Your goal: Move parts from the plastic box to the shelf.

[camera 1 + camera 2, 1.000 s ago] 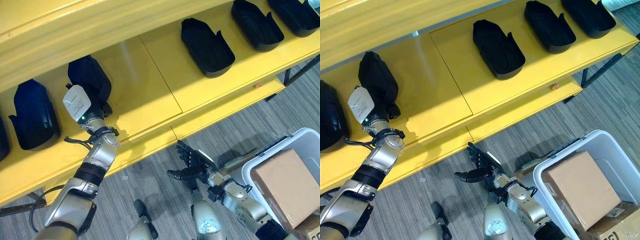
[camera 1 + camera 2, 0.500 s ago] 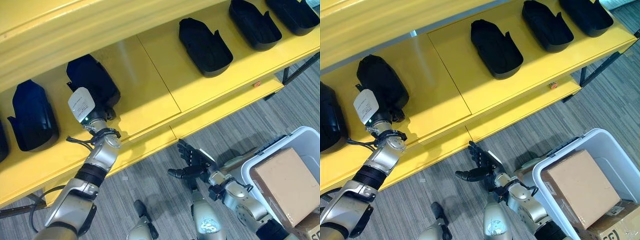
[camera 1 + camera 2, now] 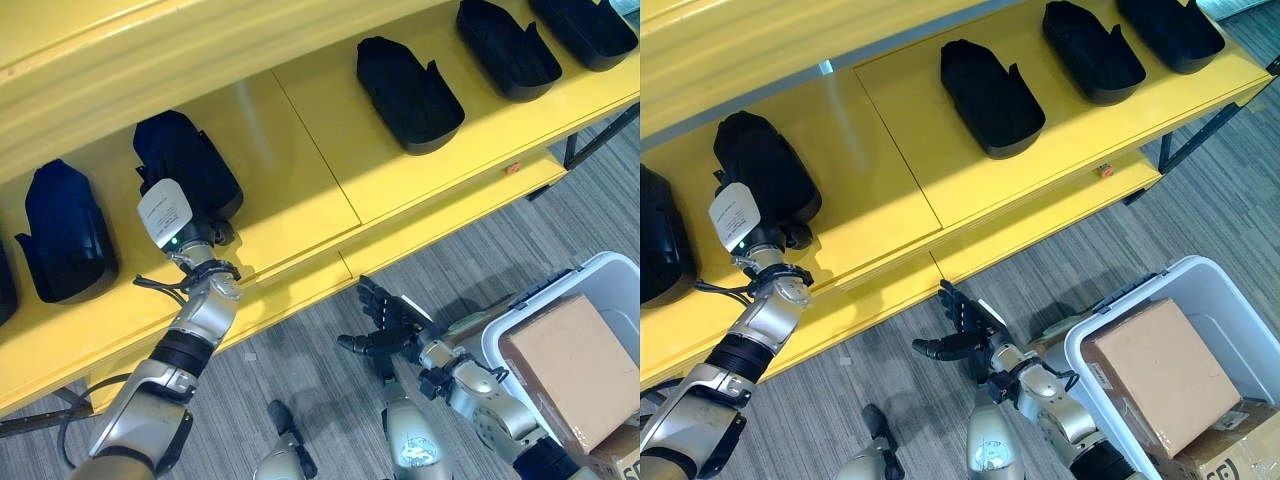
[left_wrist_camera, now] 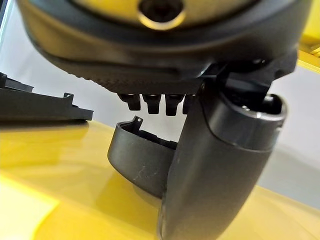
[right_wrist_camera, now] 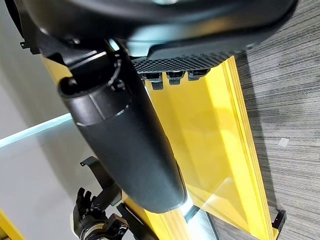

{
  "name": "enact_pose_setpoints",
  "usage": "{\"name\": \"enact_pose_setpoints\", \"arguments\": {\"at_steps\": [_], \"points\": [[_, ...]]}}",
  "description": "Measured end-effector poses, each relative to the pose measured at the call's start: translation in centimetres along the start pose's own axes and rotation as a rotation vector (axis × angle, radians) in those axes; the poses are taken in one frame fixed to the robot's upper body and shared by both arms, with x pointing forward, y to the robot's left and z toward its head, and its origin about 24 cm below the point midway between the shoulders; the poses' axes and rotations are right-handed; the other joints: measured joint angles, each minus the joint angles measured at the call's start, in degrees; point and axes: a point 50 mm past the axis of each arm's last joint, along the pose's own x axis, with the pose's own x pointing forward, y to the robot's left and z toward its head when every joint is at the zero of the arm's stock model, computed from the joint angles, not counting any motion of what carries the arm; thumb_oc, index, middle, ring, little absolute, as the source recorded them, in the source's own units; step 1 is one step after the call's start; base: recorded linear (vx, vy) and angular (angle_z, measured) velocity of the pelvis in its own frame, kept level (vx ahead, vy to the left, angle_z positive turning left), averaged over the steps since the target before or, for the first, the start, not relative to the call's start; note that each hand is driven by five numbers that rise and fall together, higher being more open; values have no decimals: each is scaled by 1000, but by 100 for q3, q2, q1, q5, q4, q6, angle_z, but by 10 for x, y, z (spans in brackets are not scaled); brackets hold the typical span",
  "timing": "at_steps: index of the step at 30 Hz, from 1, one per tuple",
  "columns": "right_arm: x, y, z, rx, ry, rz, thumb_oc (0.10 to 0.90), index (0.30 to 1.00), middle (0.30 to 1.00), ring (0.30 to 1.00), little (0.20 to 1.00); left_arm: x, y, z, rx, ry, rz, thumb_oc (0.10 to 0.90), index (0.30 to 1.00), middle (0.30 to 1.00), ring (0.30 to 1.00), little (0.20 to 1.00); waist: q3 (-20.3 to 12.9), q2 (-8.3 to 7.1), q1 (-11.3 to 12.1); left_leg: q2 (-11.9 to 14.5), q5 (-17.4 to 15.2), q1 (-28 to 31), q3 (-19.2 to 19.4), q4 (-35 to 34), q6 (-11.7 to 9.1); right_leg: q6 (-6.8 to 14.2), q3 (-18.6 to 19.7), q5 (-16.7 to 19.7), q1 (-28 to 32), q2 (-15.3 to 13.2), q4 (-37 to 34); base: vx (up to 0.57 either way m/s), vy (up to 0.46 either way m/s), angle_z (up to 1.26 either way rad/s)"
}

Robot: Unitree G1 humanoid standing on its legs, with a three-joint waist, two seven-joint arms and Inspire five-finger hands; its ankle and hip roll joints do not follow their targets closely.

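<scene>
Black moulded part (image 3: 186, 165), open shell, on yellow shelf (image 3: 300, 190)

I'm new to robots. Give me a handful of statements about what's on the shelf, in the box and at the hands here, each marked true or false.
1. The left hand is at a black part on the yellow shelf. True.
2. The right hand grips a black part. False: it is open over the floor, holding nothing.
3. The plastic box holds a brown cardboard carton. True.
4. The shelf carries one black part. False: several lie along it.
5. The plastic box stands on the shelf. False: it stands on the grey floor.
</scene>
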Motion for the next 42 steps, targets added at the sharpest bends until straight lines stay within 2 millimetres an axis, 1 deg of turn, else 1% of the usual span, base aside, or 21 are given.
{"name": "enact_pose_setpoints", "arguments": {"at_steps": [8,17,21,25,31,35,39,42], "points": [[0,0,0,0,1,3,900,1000,1000,1000,1000,-1,1,-2,23,7,5,900,1000,1000,1000,1000,-6,11,6,-2,5,2,0,0,2,-2,0,5,1,-2,0,0,0,0],[0,0,0,0,2,3,900,1000,1000,1000,1000,-1,2,-4,93,-1,7,900,1000,1000,1000,1000,-8,15,5,-2,11,2,-3,0,16,-8,1,13,1,0,0,0,0,0],[0,0,0,0,2,3,900,1000,1000,1000,1000,1,5,-10,123,6,7,900,1000,1000,1000,1000,-9,16,5,-1,12,2,-4,0,24,-10,4,19,1,0,0,0,0,0],[0,0,0,0,2,3,900,1000,1000,1000,1000,-1,6,-16,117,7,25,900,1000,1000,1000,1000,-9,17,12,-1,14,2,-6,0,25,-10,2,21,2,0,0,0,0,0],[0,0,0,0,2,3,900,1000,1000,1000,1000,-2,6,-16,106,-9,34,900,1000,1000,1000,1000,-10,17,26,4,16,1,-12,0,27,-11,-7,22,7,1,0,0,0,0],[0,0,0,0,2,3,900,1000,1000,1000,1000,-6,9,-12,72,-32,74,900,1000,1000,1000,1000,-10,15,30,12,16,0,-20,0,27,-11,-15,22,11,6,0,4,-29,1],[0,0,0,0,2,1,900,1000,1000,1000,1000,-7,18,-1,10,-84,148,900,1000,1000,1000,1000,-11,14,34,17,15,5,-23,0,29,-12,-23,23,23,8,0,0,0,0],[0,0,0,1,2,1,900,1000,1000,1000,1000,-5,22,1,-4,-86,166,900,1000,1000,1000,1000,-11,14,34,17,15,4,-24,-1,30,-12,-24,23,23,8,0,0,0,0]]}}
